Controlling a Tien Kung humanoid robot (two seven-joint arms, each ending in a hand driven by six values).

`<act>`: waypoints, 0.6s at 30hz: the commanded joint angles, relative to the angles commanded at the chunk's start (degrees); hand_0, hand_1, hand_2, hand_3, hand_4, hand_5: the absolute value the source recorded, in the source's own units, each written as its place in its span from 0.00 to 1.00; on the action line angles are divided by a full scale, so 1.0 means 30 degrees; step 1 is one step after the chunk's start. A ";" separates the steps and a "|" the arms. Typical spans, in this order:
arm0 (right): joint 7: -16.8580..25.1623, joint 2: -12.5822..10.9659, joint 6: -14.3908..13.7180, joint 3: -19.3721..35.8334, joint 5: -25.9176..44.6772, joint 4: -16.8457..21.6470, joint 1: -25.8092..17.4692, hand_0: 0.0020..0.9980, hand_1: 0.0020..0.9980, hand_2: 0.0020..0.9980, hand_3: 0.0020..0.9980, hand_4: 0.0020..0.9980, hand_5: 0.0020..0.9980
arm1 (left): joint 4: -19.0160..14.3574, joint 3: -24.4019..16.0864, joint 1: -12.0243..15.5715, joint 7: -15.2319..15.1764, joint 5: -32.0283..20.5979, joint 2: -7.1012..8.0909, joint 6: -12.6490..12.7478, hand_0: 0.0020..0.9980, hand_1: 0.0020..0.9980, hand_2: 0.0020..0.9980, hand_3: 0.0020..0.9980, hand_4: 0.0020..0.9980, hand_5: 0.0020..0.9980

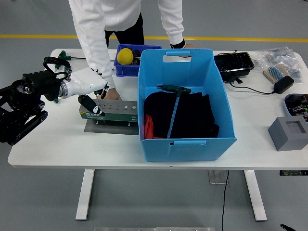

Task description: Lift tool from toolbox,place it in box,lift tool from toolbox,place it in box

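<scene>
Toolbox (114, 110) by the blue box (185, 101) — person's hand (110, 94) steadying it, left hand (89, 83) over its end, grip unclear.

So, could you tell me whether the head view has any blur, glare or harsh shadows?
Head view: evenly lit and sharp, with no glare on the white table; the left hand looks slightly soft at its edges; only faint shadow under the blue box.

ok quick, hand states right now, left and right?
Left hand: over the green toolbox, thumb down at its end; grip cannot be told.
Right hand: not in view.
</scene>
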 joint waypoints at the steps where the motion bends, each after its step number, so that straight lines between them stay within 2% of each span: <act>1: 0.0002 -0.0001 -0.0002 -0.0014 0.0028 0.0000 0.0018 0.65 0.64 0.70 0.57 0.83 0.70 | 0.0118 0.0138 -0.0078 -0.0042 0.0024 -0.0008 0.0055 0.84 0.61 0.51 0.42 1.00 0.60; 14: 0.0031 -0.0036 -0.0009 -0.0118 0.0187 0.0007 0.0150 0.65 0.64 0.70 0.57 0.83 0.70 | 0.1135 0.1013 -0.0666 -0.0241 0.0019 -0.0062 0.0364 0.84 0.60 0.50 0.41 1.00 0.60; 15: 0.0029 -0.0038 -0.0005 -0.0115 0.0172 0.0006 0.0155 0.65 0.64 0.70 0.57 0.83 0.70 | 0.1145 0.1053 -0.0682 -0.0259 -0.0020 -0.0081 0.0365 0.83 0.50 0.41 0.34 1.00 0.61; 18: 0.0004 -0.0054 0.0016 -0.0066 0.0071 0.0009 0.0177 0.65 0.64 0.70 0.57 0.83 0.70 | 0.1127 0.1116 -0.0697 -0.0149 -0.0044 -0.0200 0.0220 0.83 0.50 0.41 0.34 1.00 0.61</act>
